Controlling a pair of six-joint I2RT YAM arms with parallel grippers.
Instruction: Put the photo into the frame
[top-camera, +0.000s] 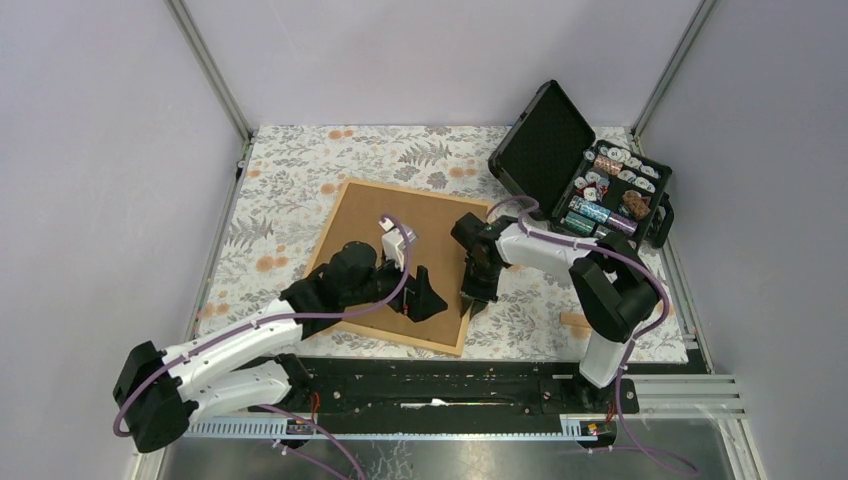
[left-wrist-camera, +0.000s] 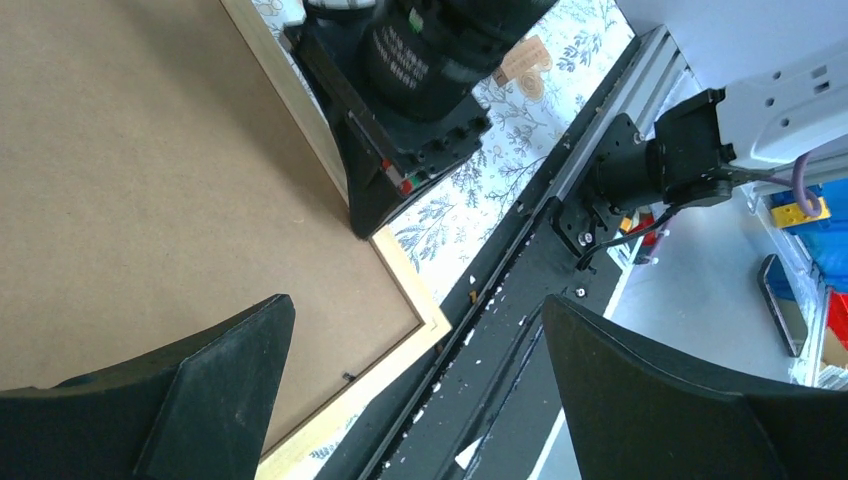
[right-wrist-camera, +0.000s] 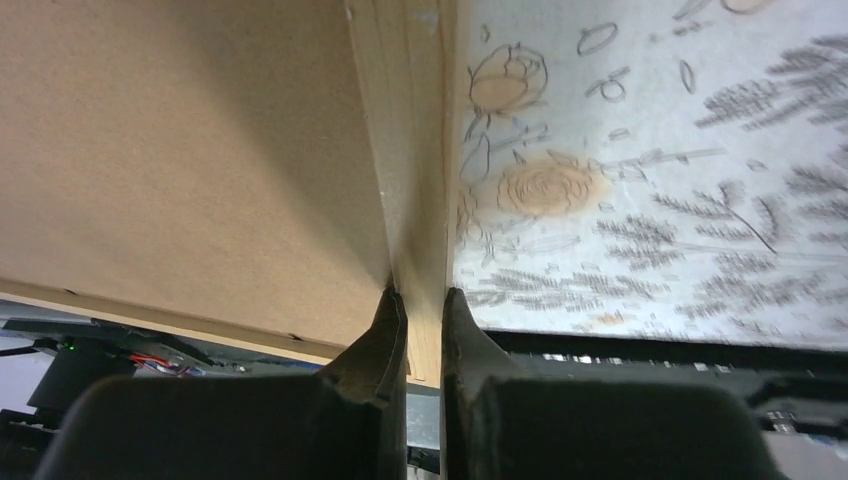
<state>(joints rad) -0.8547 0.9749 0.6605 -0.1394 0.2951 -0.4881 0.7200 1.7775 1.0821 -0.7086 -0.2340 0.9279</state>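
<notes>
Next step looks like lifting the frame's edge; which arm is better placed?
Right, probably. The right fingers are pinched on the side rail of the thin light-wood picture frame, while the left fingers hang wide open above the brown backing board, holding nothing.

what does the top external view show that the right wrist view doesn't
Only top external: the open black case of small items, the left arm, and the whole frame lying face down. Only right wrist: the right jaws, seen close up, pinching the frame's light-wood edge moulding. Both: the brown backing board and the floral cloth.
</notes>
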